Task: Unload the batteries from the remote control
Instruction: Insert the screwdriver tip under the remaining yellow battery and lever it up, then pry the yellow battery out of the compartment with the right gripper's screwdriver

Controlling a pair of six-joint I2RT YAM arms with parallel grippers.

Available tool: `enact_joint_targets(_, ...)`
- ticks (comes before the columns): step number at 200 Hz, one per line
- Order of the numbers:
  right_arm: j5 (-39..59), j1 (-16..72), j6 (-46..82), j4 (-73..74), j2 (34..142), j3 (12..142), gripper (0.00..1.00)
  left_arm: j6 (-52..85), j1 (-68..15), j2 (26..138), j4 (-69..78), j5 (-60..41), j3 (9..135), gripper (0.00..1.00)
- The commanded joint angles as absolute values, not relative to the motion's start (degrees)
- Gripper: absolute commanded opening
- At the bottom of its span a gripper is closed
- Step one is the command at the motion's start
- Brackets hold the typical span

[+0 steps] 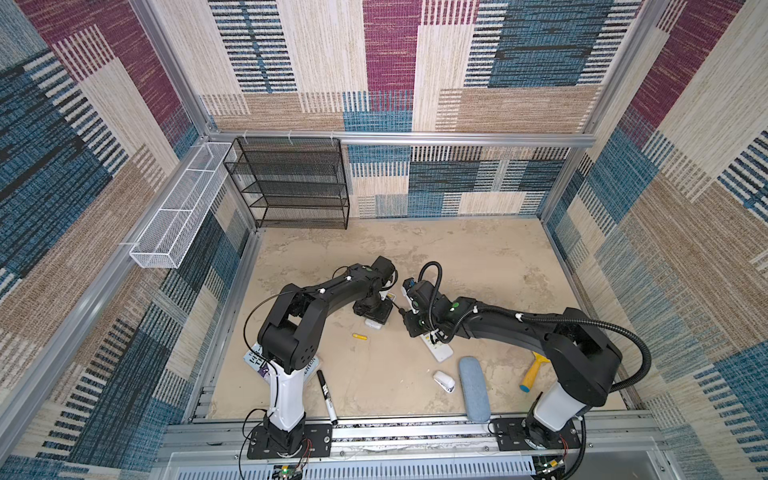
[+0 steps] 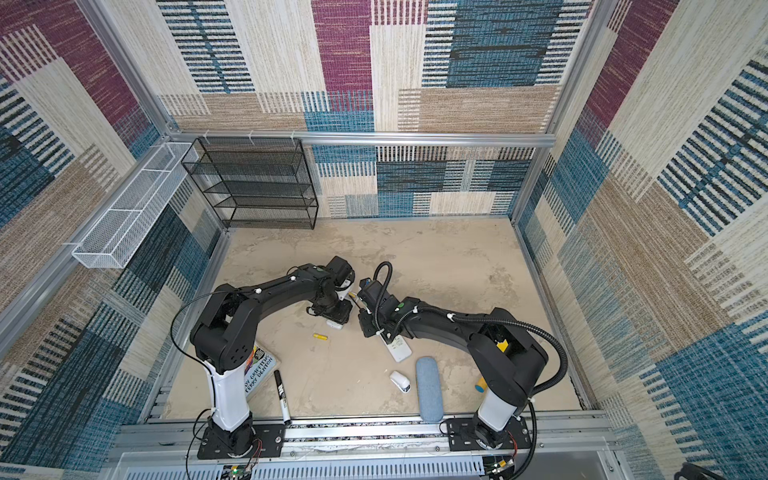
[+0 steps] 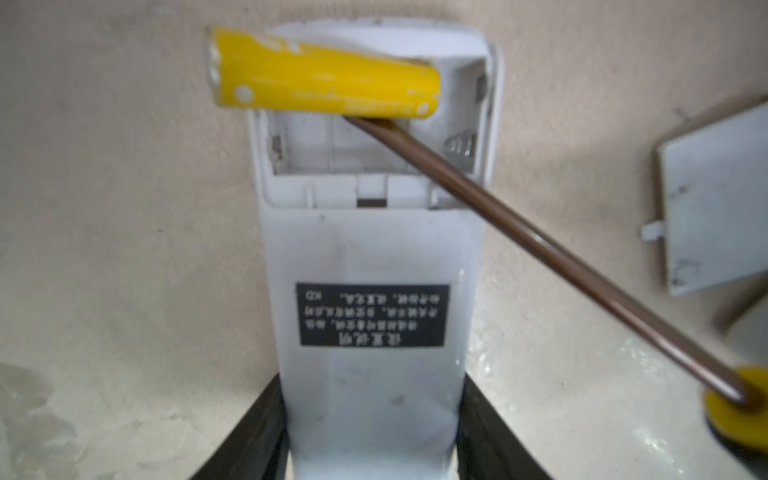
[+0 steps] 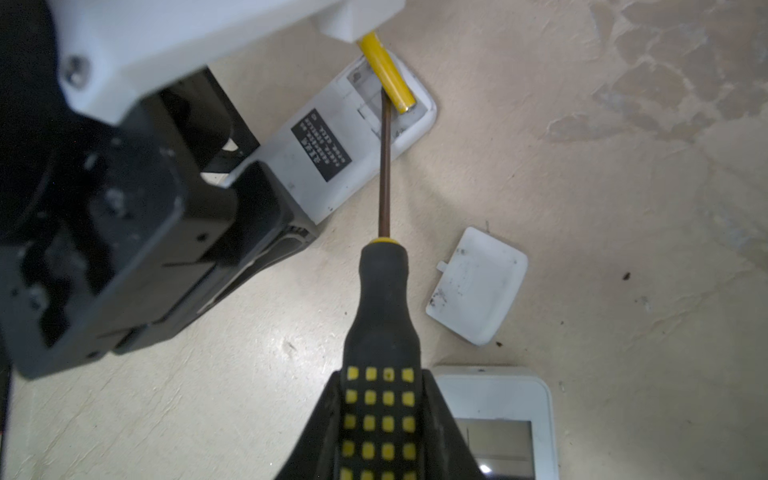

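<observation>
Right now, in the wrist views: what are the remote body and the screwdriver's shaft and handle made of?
Remote body: white matte plastic, moulded compartment ribs. Screwdriver shaft: metal, probably; thin, brownish sheen. Handle: black, looks rubbery, yellow inset squares.

The battery [image 3: 324,75] is yellow. The remote control [image 3: 374,249] is white, with a black label and white letters. The screwdriver [image 4: 380,316] has a black handle with yellow squares and a brown rod. The walls [image 1: 390,62] show blue, purple and tan striped patches.

Bare tabletop [image 1: 478,257] lies open at the far side, while a loose battery [image 1: 360,336], marker [image 1: 327,397], stapler [image 1: 444,381] and grey case [image 1: 473,388] litter the near half.
</observation>
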State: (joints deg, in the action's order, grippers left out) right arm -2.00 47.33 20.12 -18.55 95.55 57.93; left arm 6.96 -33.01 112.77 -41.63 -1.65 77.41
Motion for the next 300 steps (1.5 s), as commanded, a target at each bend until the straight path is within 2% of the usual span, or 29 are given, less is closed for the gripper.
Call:
enact_joint_targets(1, -1.6, 47.3, 20.9, -18.6, 95.3, 56.8, 0.00, 4.4, -33.2, 113.1, -40.0, -7.0, 76.8, 0.49)
enact_joint_targets(42, 2.2, 47.2, 17.7, -15.8, 86.4, 53.6, 0.00, 4.0, -32.9, 112.8, -41.1, -5.6, 76.8, 0.52)
enact_joint_targets(77, 1.6, 46.1, 17.3, -16.3, 84.8, 53.4, 0.00, 3.2, -32.9, 112.2, -42.0, -5.1, 76.8, 0.52)
enact_joint_targets(115, 0.9, 43.6, 16.7, -15.5, 85.7, 53.3, 0.00, 1.9, -32.9, 111.3, -43.5, -4.3, 76.5, 0.52)
enact_joint_targets(164, 9.3, 43.6, 16.6, -12.7, 85.5, 51.0, 0.00, 1.7, -32.9, 111.4, -44.7, -3.9, 77.3, 0.52)
enact_joint_targets(197, 11.1, 43.7, 17.5, -11.7, 83.4, 48.4, 0.00, 1.3, -32.9, 111.2, -44.7, -3.8, 77.1, 0.52)
enact_joint_targets(300, 6.0, 43.8, 18.3, -13.6, 88.6, 51.4, 0.00, -2.2, -33.0, 110.0, -47.0, -5.2, 77.0, 0.52)
